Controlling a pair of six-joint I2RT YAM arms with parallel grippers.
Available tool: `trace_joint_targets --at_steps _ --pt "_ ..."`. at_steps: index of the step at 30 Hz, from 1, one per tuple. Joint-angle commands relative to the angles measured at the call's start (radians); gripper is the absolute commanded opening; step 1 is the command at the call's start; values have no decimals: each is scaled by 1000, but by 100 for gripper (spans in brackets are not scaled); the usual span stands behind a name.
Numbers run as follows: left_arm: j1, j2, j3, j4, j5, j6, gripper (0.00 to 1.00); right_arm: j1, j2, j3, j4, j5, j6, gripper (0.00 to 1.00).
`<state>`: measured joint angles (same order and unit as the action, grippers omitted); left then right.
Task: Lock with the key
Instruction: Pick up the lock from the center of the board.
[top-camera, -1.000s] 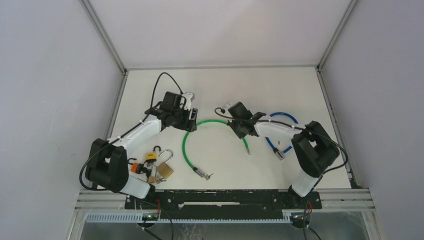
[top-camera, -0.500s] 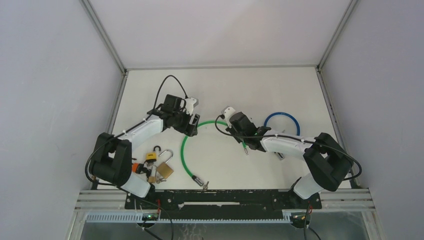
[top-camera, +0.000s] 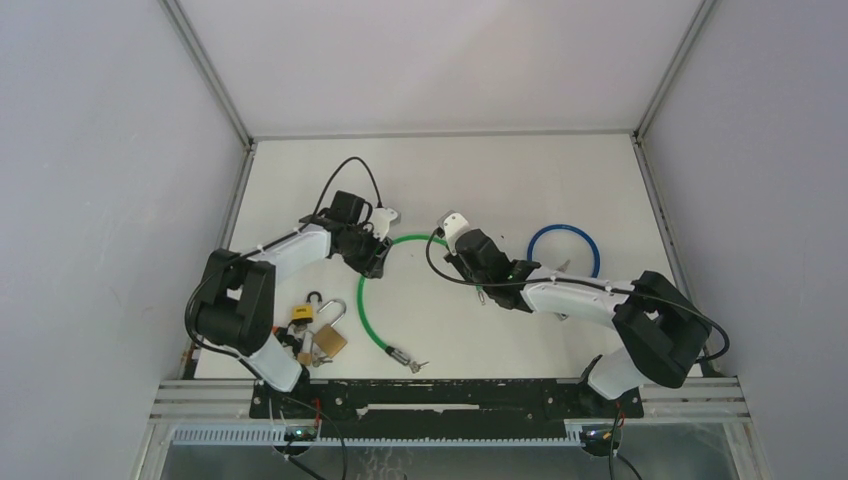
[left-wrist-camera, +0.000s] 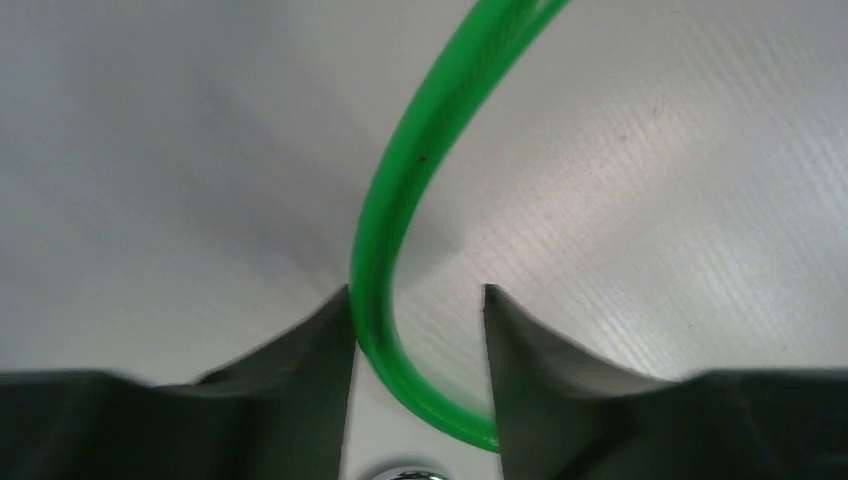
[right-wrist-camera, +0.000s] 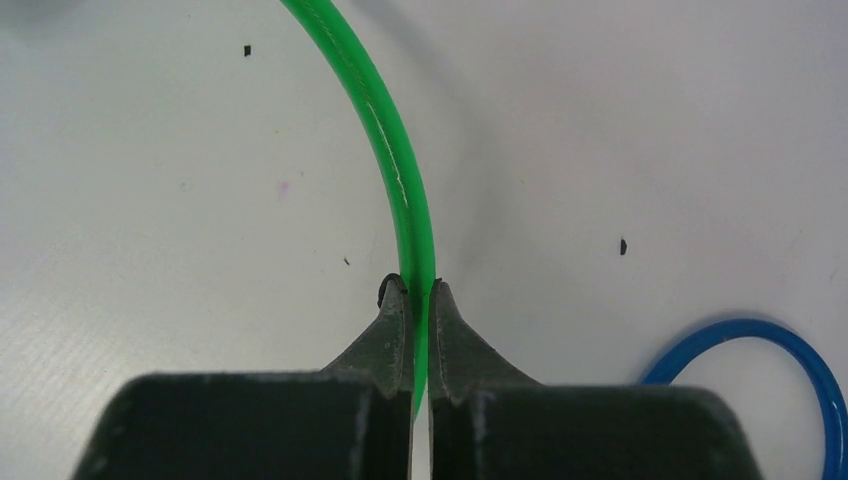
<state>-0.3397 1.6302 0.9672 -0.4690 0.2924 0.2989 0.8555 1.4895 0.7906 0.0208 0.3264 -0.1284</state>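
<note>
There were two cable locks, the green cable (top-camera: 366, 295) and the blue cable (top-camera: 563, 227), and one cluster of padlocks (top-camera: 320, 335), at least two, exact number unclear

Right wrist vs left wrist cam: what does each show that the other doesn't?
Only right wrist: the right gripper pinched shut on the green cable, plus part of a blue cable at lower right. Only left wrist: the left gripper open, its fingers straddling the cable without clamping it. Both: the green cable curving across the white table.
</note>
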Motion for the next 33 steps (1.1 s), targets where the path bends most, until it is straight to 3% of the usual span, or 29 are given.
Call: trace_joint_targets --at_steps 1,5,11,12,15,17,18,23,27,30,32,33 --pt "4 -2 55 45 14 24 38 17 -43 -1 99 24 30 0" --pt "5 -15 59 63 19 15 2 18 -50 -11 103 28 25 0" --pt "5 -116 90 82 35 -34 0 10 -52 -11 94 19 15 0" --pt "4 -141 93 74 35 -33 0 3 -57 -9 86 6 17 4" --pt "3 -210 114 15 18 -11 0 -35 -95 -1 50 -78 15 53" --pt "4 -251 129 -36 30 16 0 -67 -148 -1 37 -163 9 92" --pt "2 -277 131 -50 44 30 0 -91 -177 -1 31 -230 11 98" --pt "-13 -418 107 -45 108 80 0 -253 -301 -1 10 -739 63 99" --pt "-22 -506 89 -24 131 71 0 -319 -316 -1 -42 -861 97 98" --pt "-24 -550 76 -23 135 62 0 -337 -326 -1 -70 -959 123 86" --pt "-26 -576 67 -24 145 74 0 -338 -331 -1 -77 -981 153 71" --pt "-28 -586 62 -20 148 76 0 -338 -335 -1 -77 -990 165 58"
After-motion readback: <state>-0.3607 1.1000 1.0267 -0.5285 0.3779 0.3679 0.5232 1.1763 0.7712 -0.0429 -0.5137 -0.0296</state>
